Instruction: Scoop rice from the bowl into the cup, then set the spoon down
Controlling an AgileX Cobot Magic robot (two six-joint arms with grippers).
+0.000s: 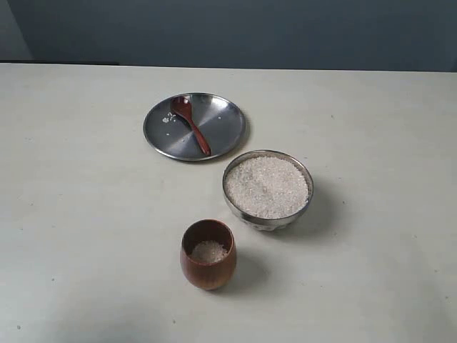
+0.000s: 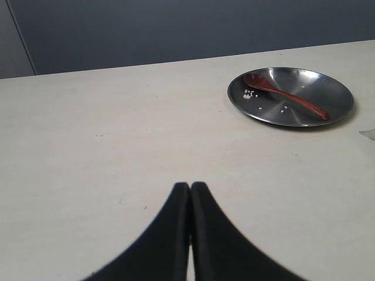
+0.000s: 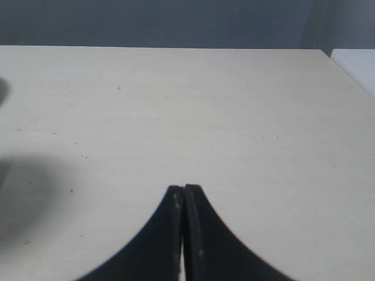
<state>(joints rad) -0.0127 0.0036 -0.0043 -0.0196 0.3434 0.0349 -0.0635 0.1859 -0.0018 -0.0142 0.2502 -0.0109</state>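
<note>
The steel bowl (image 1: 305,207) stands right of centre, filled with a heap of rice (image 1: 267,186). In front of it stands the wooden cup (image 1: 208,270) with some rice (image 1: 209,251) at its bottom. The dark wooden spoon (image 1: 193,125) lies on a flat steel plate (image 1: 221,125) behind them, and the left wrist view shows the spoon (image 2: 287,96) on that plate (image 2: 337,96) too. Neither arm appears in the exterior view. My left gripper (image 2: 190,186) is shut on nothing, above bare table. Over bare table as well, my right gripper (image 3: 184,188) is shut and holds nothing.
A few loose rice grains (image 1: 168,118) lie on the plate beside the spoon's head. The pale table (image 1: 86,214) runs back to a dark wall. Its far edge and a corner show in the right wrist view.
</note>
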